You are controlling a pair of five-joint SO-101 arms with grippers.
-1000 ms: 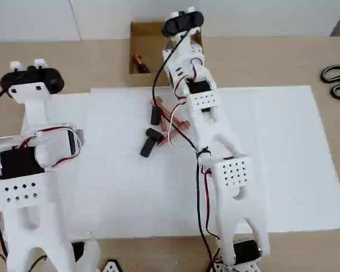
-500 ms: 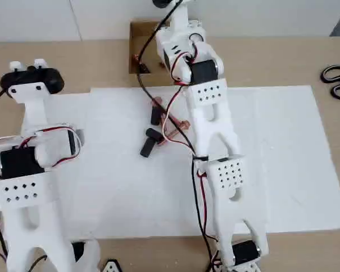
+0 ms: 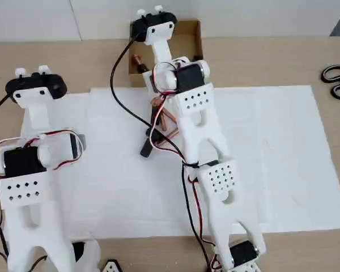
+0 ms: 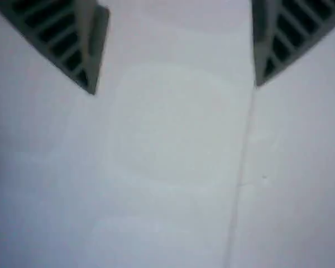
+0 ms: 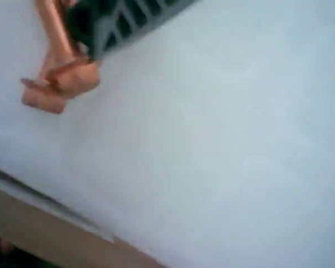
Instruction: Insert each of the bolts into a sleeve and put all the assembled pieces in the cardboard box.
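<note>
The cardboard box (image 3: 191,35) stands at the table's far edge with two copper-and-black assembled pieces (image 3: 139,63) inside. Two black sleeves (image 3: 147,145) (image 3: 154,117) and some copper bolts (image 3: 162,115) lie on the white sheet just in front of the box, partly under my right arm (image 3: 184,99), whose wrist hangs over the box's left part. In the right wrist view copper bolt heads (image 5: 60,85) lie close beside a dark part of that gripper, near the sheet's edge. My left gripper (image 4: 173,84) stands open over bare sheet at the far left, with the left arm (image 3: 35,90) above it.
The white sheet (image 3: 283,147) covers most of the table. Black scissors (image 3: 337,80) lie at the far right edge on bare wood. The right arm's cables (image 3: 158,136) trail over the sleeves and bolts.
My right arm's wrist has swung left and slightly toward me from over the box's right side to its left side. The left arm has hardly moved.
</note>
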